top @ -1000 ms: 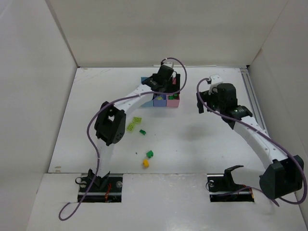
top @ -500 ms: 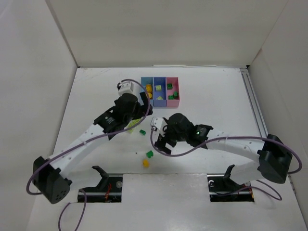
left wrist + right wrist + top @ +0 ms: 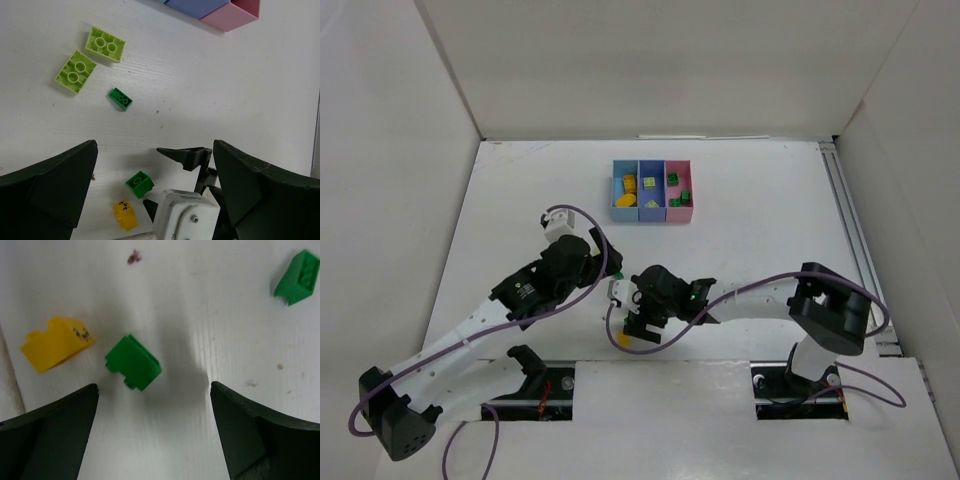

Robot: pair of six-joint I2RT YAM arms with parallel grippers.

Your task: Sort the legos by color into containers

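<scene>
In the right wrist view a green lego (image 3: 133,362) lies on the white table between my open right gripper (image 3: 152,412) fingers, nearer the left one. A yellow lego (image 3: 56,343) lies left of it and another green lego (image 3: 297,277) is at the top right. My left gripper (image 3: 154,167) hangs open above the table. Ahead of it lie two lime legos (image 3: 105,44) (image 3: 75,71) and a small dark green lego (image 3: 120,99). The containers (image 3: 652,206) stand at the back: light blue, purple and pink, with bricks inside.
My right gripper's white body (image 3: 182,215) shows low in the left wrist view, close to my left gripper's fingers. Both arms crowd the near middle of the table (image 3: 770,250). White walls enclose the table on three sides.
My left arm has pulled back from the containers to above the loose legos. My right arm has swung from the back right down to the green and yellow legos near the front.
</scene>
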